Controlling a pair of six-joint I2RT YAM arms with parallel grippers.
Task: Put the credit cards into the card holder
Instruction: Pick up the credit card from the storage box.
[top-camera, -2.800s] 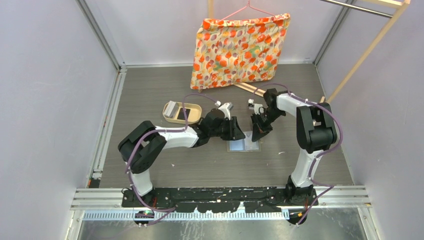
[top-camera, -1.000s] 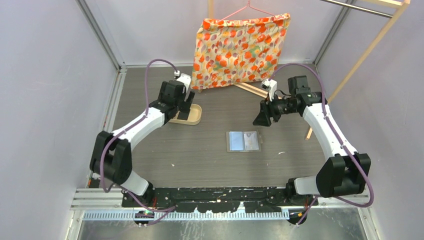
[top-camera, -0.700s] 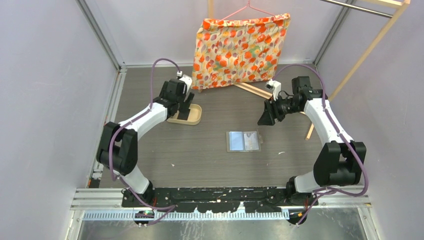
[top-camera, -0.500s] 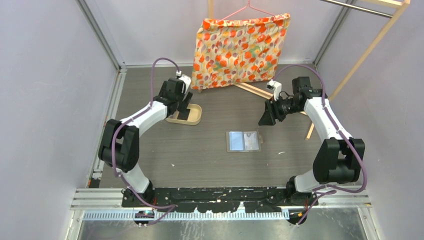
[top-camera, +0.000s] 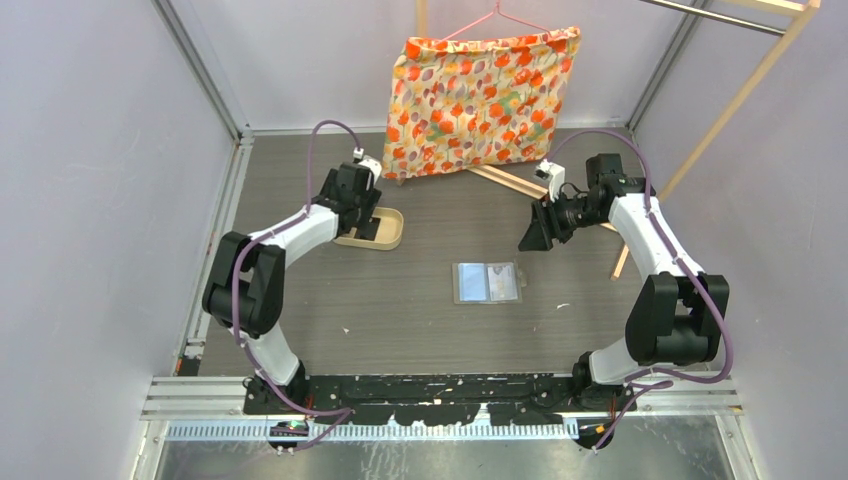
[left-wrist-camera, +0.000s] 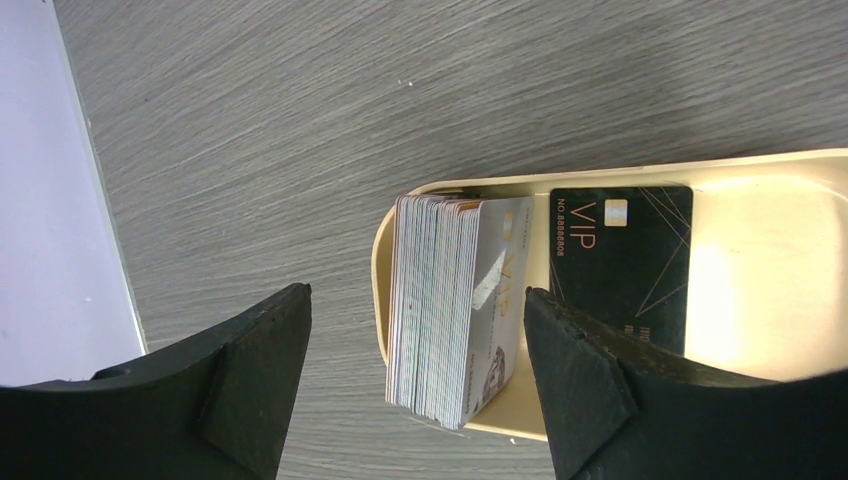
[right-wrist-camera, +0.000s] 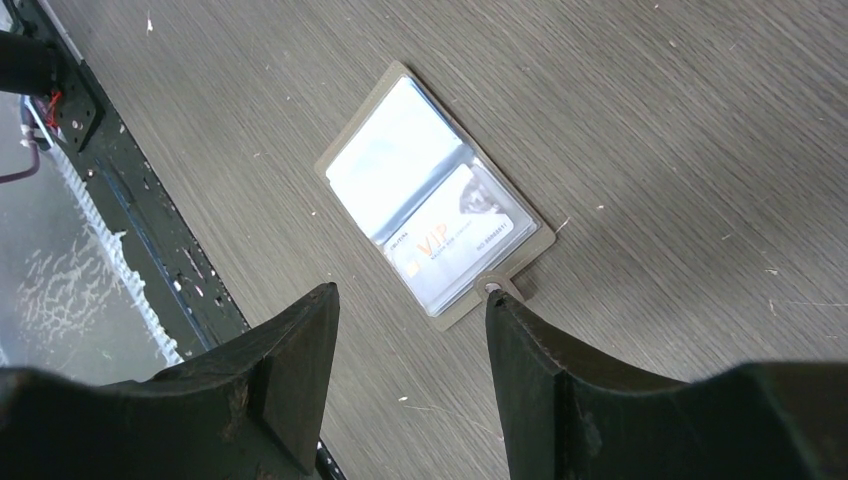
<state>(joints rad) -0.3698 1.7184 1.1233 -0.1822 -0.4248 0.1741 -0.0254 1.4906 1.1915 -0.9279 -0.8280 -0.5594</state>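
A: Counting the cards first, what do you get?

B: In the left wrist view, one black card (left-wrist-camera: 620, 265) lies flat in the tan tray (left-wrist-camera: 378, 270), right of centre. Just left of it is one stack of pale cards (left-wrist-camera: 440, 310) standing on edge. They are packed too tightly to count, and the front one leans toward the black card.

A: Any others?

B: One white card (right-wrist-camera: 455, 235) marked VIP sits in the lower-right pocket of the card holder (right-wrist-camera: 433, 195). The upper-left pocket is all glare, so I cannot tell what it holds.

A: How many holders and trays?

B: One of each. In the top view the card holder (top-camera: 487, 282) lies open on the table (top-camera: 400, 310) at the centre, and the tray (top-camera: 392, 237) is to its upper left, well apart.

A: And the two pincers?

B: The left gripper (left-wrist-camera: 415, 300) has its jaws apart, straddling the stack. One finger stands clear of it. The other is close to the leaning card, and I cannot tell whether they touch. The right gripper (right-wrist-camera: 410, 300) also has its jaws apart, with nothing between them. It hangs above the holder, at centre right in the top view (top-camera: 535, 232).
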